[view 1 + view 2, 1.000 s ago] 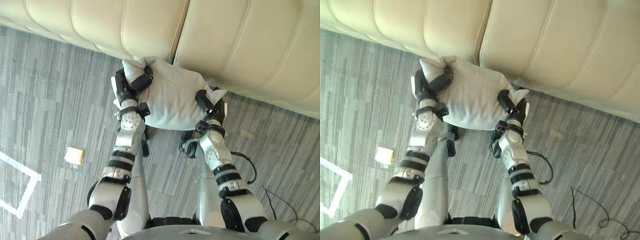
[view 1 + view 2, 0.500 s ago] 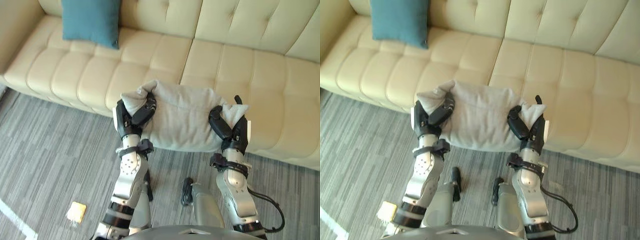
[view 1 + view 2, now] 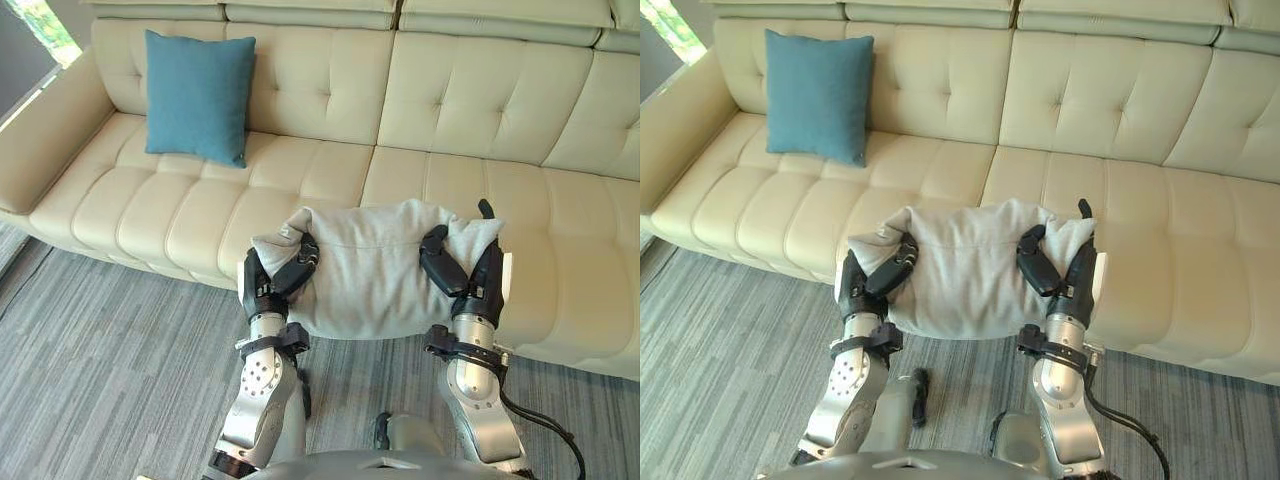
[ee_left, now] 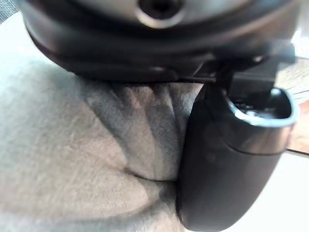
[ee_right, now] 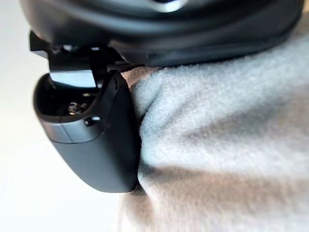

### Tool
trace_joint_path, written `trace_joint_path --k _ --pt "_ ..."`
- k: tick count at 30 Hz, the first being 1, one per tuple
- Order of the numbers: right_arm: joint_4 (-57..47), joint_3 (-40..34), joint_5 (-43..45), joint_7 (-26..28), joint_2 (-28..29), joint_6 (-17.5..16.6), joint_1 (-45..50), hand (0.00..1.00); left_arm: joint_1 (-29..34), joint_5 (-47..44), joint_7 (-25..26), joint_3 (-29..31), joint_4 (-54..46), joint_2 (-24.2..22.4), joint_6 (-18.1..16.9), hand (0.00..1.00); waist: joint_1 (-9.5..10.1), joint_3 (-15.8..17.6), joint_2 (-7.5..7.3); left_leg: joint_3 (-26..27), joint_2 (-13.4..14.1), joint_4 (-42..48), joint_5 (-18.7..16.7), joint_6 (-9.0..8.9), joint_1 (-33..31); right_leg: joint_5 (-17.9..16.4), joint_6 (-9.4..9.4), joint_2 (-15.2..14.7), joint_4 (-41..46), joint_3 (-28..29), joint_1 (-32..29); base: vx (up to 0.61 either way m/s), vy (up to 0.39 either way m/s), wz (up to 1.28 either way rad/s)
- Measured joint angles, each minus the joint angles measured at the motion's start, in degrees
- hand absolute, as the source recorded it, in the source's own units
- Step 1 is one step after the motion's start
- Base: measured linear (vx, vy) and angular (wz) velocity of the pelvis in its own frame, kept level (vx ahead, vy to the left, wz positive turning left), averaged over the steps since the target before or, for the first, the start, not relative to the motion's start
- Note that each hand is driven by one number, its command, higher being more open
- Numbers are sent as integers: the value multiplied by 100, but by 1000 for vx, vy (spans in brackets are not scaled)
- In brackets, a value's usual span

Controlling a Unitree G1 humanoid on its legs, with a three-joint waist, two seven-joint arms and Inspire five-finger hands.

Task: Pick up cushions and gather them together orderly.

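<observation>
My left hand [image 3: 278,280] and right hand [image 3: 465,272] stay clamped on opposite ends of the light grey fabric cushion [image 3: 372,265]. It has risen from the base of the cream leather sofa [image 3: 470,110] to its seat's front edge. A teal square cushion [image 3: 197,97] leans at the seat's left end.

Cream tufted sofa [image 3: 450,110] on grey carpet [image 3: 90,340], teal cushion [image 3: 197,95] upright against its backrest.

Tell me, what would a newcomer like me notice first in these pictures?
The pale grey cushion stands out first, held in front of the cream sofa with the left hand and the right hand each curled round one end. Next is the teal cushion, propped upright against the backrest near the sofa's left end.
</observation>
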Motion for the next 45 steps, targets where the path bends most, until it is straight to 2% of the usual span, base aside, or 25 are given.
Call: trace_joint_path --k 1,2,3,5,6,7,8,9,10,12,15,16,17,19,20,22,24,30,35,38,41,45 --pt "78 5 1 2 -18 5 -53 0 12 0 0 0 34 30 3 0 27 -19 -15 45 -8 -44 340 88 68 -36 79 -15 -18 94 47 331 215 -61" --pt "256 16 4 4 24 35 -113 0 12 -5 0 1 90 135 67 0 -1 -118 -186 195 -155 194 234 362 42 -30 171 -181 -133 211 113 552 322 -42" --pt "271 16 3 17 -6 83 -108 0 14 -30 0 -4 90 120 131 0 -14 -152 -226 362 -233 849 -188 555 -145 44 304 -310 -208 422 235 468 272 -32" --pt "286 15 3 46 -14 108 -109 0 13 -40 -1 -4 94 128 184 0 -15 -158 -239 513 -325 1168 -470 696 -125 78 365 -423 112 571 189 472 281 -31" --pt "354 8 -2 86 -30 108 -117 0 21 -47 -3 -4 110 155 208 0 -17 -156 -244 660 -411 1137 -649 834 109 200 555 -570 864 724 -51 389 224 -35" --pt "442 1 -3 116 -26 110 -142 0 24 -48 -6 -4 124 195 223 0 -20 -150 -256 735 -455 1068 -726 894 305 362 568 -638 1419 802 -259 371 196 -37" --pt "627 -13 -4 188 -14 121 -170 0 47 -48 -15 -3 153 264 247 0 -24 -149 -254 781 -467 923 -812 940 615 633 464 -693 2140 822 -484 337 146 -34" --pt "932 -12 -5 282 24 147 -181 0 144 -47 -32 13 170 346 265 0 -45 -150 -252 802 -447 657 -831 963 1099 564 338 -709 2946 683 -705 373 121 -34" --pt "1093 -7 -5 347 74 169 -164 0 238 -46 -44 24 169 365 250 0 -53 -166 -222 799 -376 399 -832 964 1450 472 198 -623 3160 516 -836 273 66 -24" --pt "1181 -8 -6 410 88 179 -157 0 274 -45 -71 39 169 382 228 0 -73 -181 -198 770 -269 139 -831 963 1721 392 68 -427 2938 369 -1067 203 1 -2" --pt "1179 -17 -12 444 86 180 -156 0 344 -51 -148 46 171 396 239 0 -189 -223 -262 669 -214 45 -830 959 1780 414 56 -76 1572 516 -1383 152 -103 21" --pt "1175 -17 -12 453 91 180 -128 0 422 -53 -191 47 168 410 241 0 -198 -283 -363 622 -298 65 -854 859 1774 946 42 55 599 698 -1310 193 -218 24" --pt "1183 -39 -10 458 28 185 -96 0 421 -59 -255 43 286 346 263 0 -223 -341 -333 396 -343 76 -999 623 1797 1272 81 123 226 732 -1235 156 -179 26" --pt "1193 -54 -11 458 -94 205 2 0 449 -61 -351 27 387 231 355 0 -221 -432 -138 198 -113 17 -1033 559 1794 1430 -27 324 -227 572 -992 135 -166 14" --pt "1170 -55 -10 458 -97 218 54 0 468 -60 -382 27 386 230 357 0 -189 -449 -113 177 4 -90 -1017 532 1877 1531 -81 446 -490 536 -830 90 -144 -4" --pt "1107 -55 -10 458 -96 225 117 0 468 -60 -394 27 385 228 357 0 -181 -488 -107 146 59 -198 -986 479 1927 1573 -107 503 -623 509 -765 53 -102 -1" --pt "657 -76 -11 458 -93 232 354 0 458 -60 -435 26 378 172 357 0 -178 -590 -76 60 111 -508 -873 348 2044 1655 -122 560 -871 469 -657 60 -69 8" --pt "231 -222 -16 457 23 232 472 0 323 -43 -433 3 375 35 356 0 -169 -935 26 -117 32 -818 -690 358 2215 1755 -67 510 -1251 337 -375 21 9 14" --pt "306 -288 -15 373 127 231 43 0 -408 168 -166 12 380 174 355 0 -153 -1013 54 -236 -9 -1058 -478 362 2211 2016 -62 468 -1670 258 -241 -51 13 12" --pt "688 -288 -17 167 121 229 -703 0 -1054 298 62 12 400 454 355 0 -168 -1010 49 -237 2 -1099 -385 341 2009 2382 -105 499 -2161 254 -240 -82 -3 -2" --pt "978 -286 -138 -17 96 229 -1188 0 -1466 487 228 16 488 538 355 0 -163 -975 30 -236 5 -1118 -315 314 1849 2632 -127 516 -2499 254 -251 -49 -16 -1" --pt "1417 -289 -172 -333 40 229 -2288 0 -2474 596 495 77 773 733 352 0 -171 -559 -92 -213 7 -1076 -168 249 1385 2925 -198 529 -2656 287 -643 -101 -48 -4"
